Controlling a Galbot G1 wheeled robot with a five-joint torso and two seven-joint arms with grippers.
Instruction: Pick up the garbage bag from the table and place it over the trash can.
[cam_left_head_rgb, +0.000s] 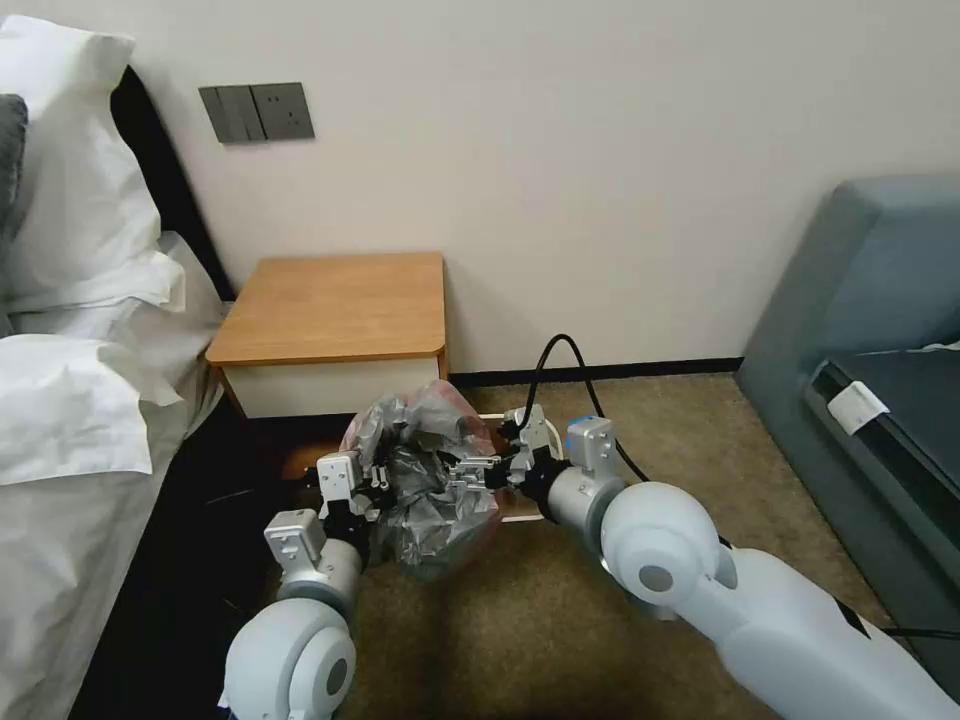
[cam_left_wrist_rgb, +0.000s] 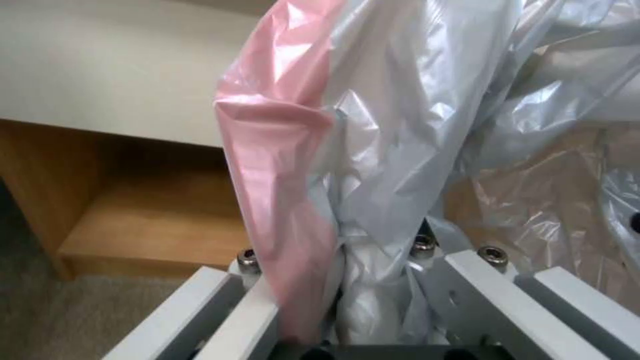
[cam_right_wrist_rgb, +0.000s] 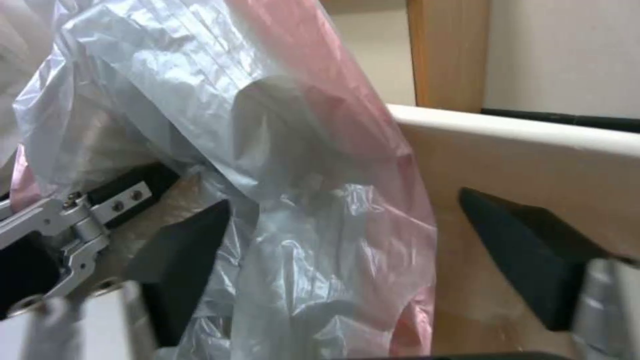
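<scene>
Already both claws are at the garbage bag (cam_left_head_rgb: 432, 478): the left claw (cam_left_head_rgb: 378, 478) pinches a gathered fold of the film between its pressed fingers, while the right claw (cam_left_head_rgb: 472, 470) stands spread, the film between its black pads (cam_right_wrist_rgb: 183, 255) but not clamped. The bag hangs crumpled between them, low before the desk (cam_left_head_rgb: 335, 305) and just over the cream trash can (cam_right_wrist_rgb: 533, 165), so the placing step looks to be in hand; next the mouth needs spreading wide and drawing down around the rim. Around lie brown carpet (cam_left_head_rgb: 560, 620), a bed with white pillows (cam_left_head_rgb: 70, 200) on the left, a grey-blue sofa (cam_left_head_rgb: 870, 290) on the right and a pale wall behind.
</scene>
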